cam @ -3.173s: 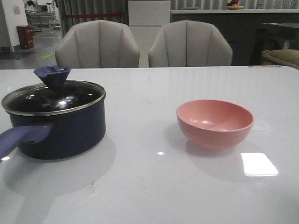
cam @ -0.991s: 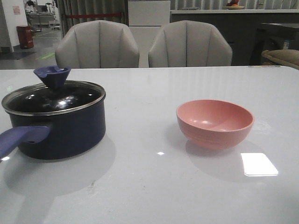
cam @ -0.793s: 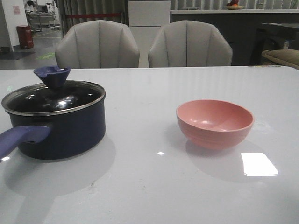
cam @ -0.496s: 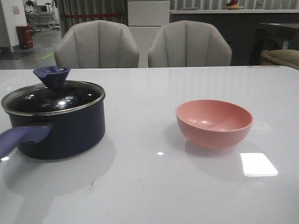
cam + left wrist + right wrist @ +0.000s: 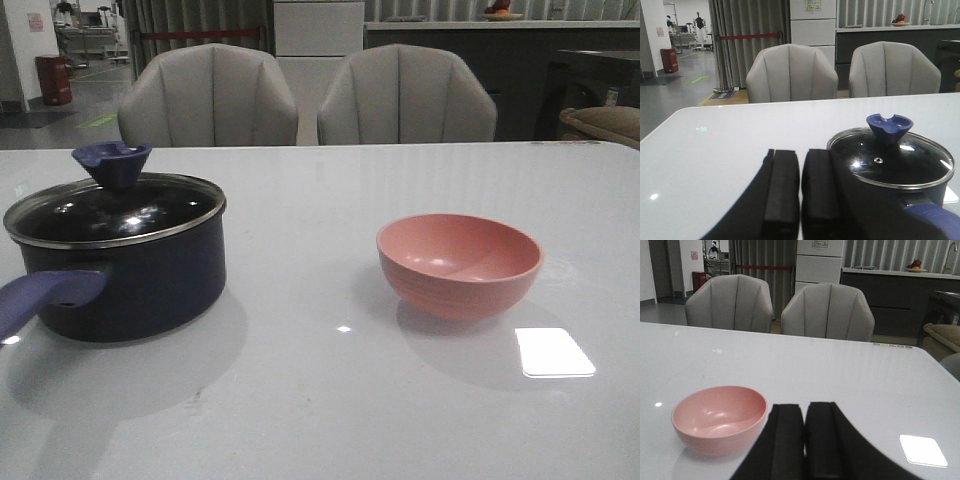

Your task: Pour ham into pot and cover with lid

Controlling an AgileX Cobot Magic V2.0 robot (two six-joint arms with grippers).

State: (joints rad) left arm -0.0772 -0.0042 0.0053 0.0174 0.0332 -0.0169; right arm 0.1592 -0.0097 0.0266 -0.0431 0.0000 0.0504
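The white glossy tabletop (image 5: 330, 400) carries my dark navy-blue round saucepan (image 5: 125, 280), with its clear glass lid (image 5: 115, 208) seated on the rim. Right of the saucepan, well apart, sits the pink round bowl (image 5: 460, 265); I see no ham in it. My left jaws (image 5: 799, 187) rest pressed together, empty, just beside the saucepan, so nearer the lid. My right jaws (image 5: 804, 437) are likewise closed and empty, near the bowl.

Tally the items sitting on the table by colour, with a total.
Dark blue: 1, the pot
Clear glass with a blue knob: 1, the lid, sitting on the pot
Pink: 1, the bowl
Total: 3
No ham is visible.
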